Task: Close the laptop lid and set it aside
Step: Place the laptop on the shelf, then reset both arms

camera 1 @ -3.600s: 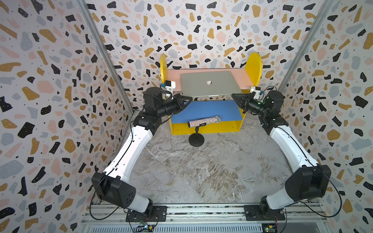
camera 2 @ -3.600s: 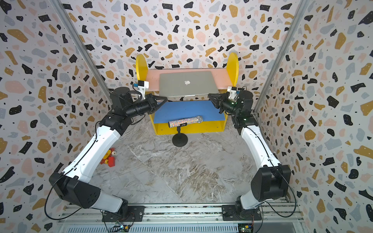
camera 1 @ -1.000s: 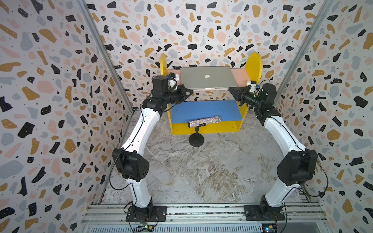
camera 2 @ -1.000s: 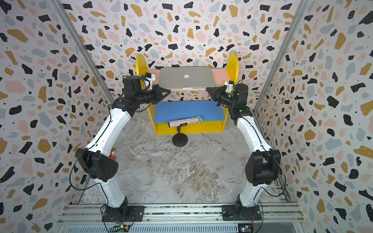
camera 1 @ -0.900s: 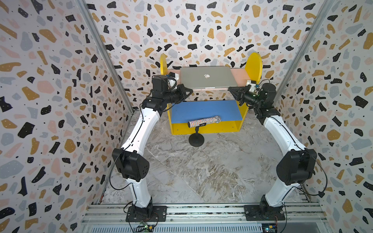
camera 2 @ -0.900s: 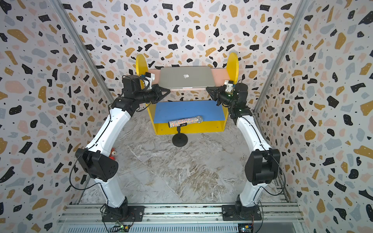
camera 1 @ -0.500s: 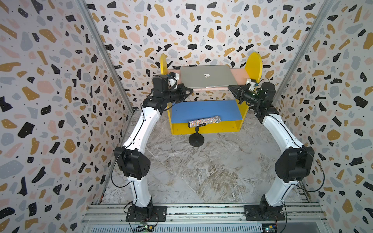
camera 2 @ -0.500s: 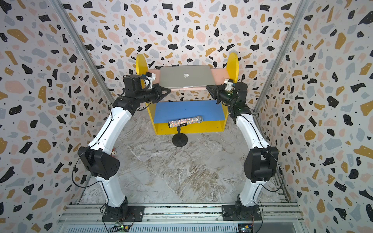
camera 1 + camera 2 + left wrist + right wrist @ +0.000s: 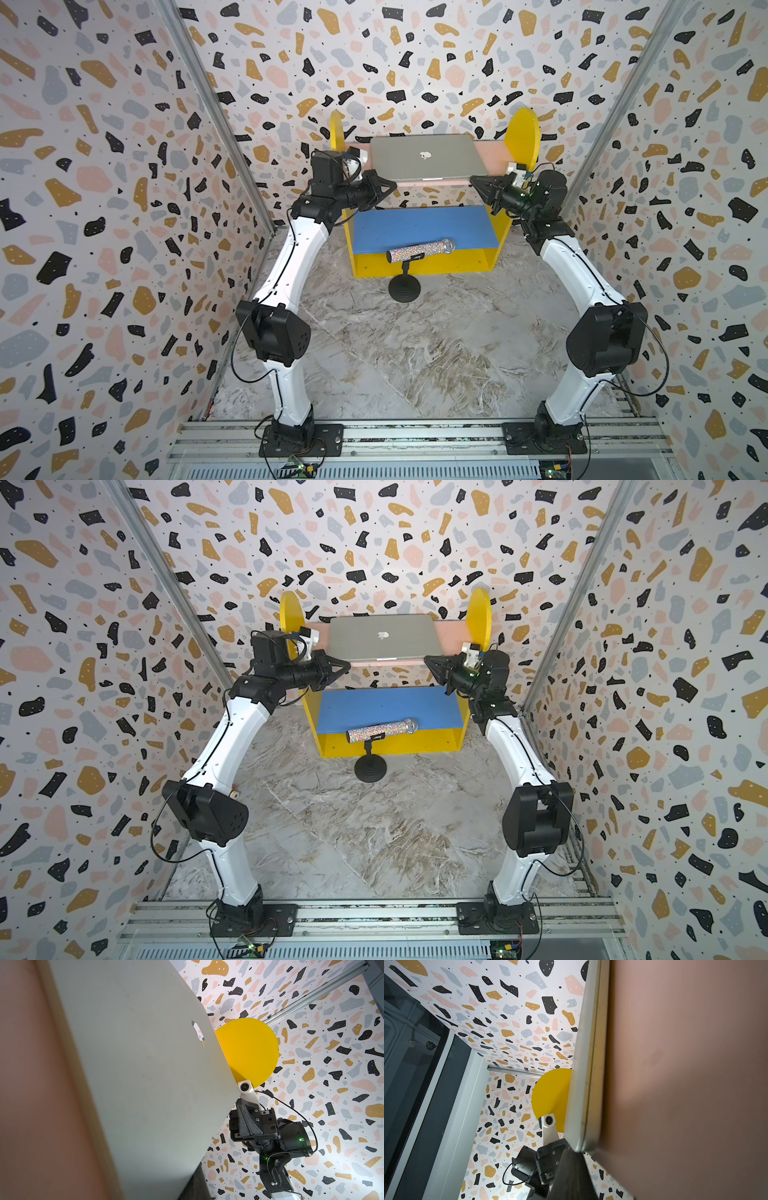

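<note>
- Up at 12 o'clock, on the pink top shelf (image 9: 492,156) of the yellow shelf unit (image 9: 523,133), lies the laptop (image 9: 426,166).
- The laptop lid (image 9: 384,646) is down with its silver back up, so the closing part looks done.
- The left gripper (image 9: 388,189) sits at the laptop's 7 o'clock corner. Its jaws are pressed tight together and hold nothing.
- The right gripper (image 9: 476,183) sits at the 5 o'clock corner, pinched tight and empty too.
- Both tips seem to touch the front corners, but I cannot be sure.
- I think the putting-aside step is almost over. Next, both arms should back away slowly toward 6 o'clock. They must not drag the laptop off the shelf or bump the microphone (image 9: 419,251) below.
</note>
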Motion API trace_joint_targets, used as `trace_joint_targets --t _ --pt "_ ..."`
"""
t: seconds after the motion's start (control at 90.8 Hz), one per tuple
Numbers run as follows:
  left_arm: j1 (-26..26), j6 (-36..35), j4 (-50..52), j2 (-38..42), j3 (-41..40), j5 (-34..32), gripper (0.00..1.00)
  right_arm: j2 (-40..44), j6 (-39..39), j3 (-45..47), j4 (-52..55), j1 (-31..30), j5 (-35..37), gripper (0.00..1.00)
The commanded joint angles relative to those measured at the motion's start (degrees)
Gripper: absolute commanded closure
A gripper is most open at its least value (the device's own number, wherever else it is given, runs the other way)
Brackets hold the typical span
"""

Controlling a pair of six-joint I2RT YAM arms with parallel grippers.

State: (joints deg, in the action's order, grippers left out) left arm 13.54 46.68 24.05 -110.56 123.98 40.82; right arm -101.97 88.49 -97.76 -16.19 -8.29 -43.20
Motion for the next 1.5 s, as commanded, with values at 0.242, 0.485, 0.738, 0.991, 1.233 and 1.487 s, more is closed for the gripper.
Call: trace_joint_targets --t 0.242,0.485,0.738,0.991,1.233,1.487 --pt "-1.5 0.9 -6.7 1.0 0.2 -0.7 1.0 6.8 -2.0 3.7 1.5 0.2 -1.4 1.0" --pt "-1.2 -0.3 -8.5 8.9 -8.9 -0.9 1.0 13.2 -12.8 8.9 8.4 0.3 -1.3 1.0" --pt "-1.0 -7.8 -5.9 21.6 -23.1 -4.6 1.0 26.1 -33.2 20.1 16.1 0.4 5.7 1.0" --pt "-1.1 -12.2 -6.4 33.5 -36.4 -9.4 1.0 40.8 -52.2 37.2 13.2 0.4 13.8 1.0" --pt "-1.1 -16.7 -8.9 44.8 -52.1 -15.7 1.0 55.7 -68.2 55.9 5.7 0.4 22.6 1.0" --pt "-1.1 -22.3 -18.8 58.3 -75.9 -32.4 0.85 62.6 -76.8 70.0 2.9 0.3 37.1 0.75"
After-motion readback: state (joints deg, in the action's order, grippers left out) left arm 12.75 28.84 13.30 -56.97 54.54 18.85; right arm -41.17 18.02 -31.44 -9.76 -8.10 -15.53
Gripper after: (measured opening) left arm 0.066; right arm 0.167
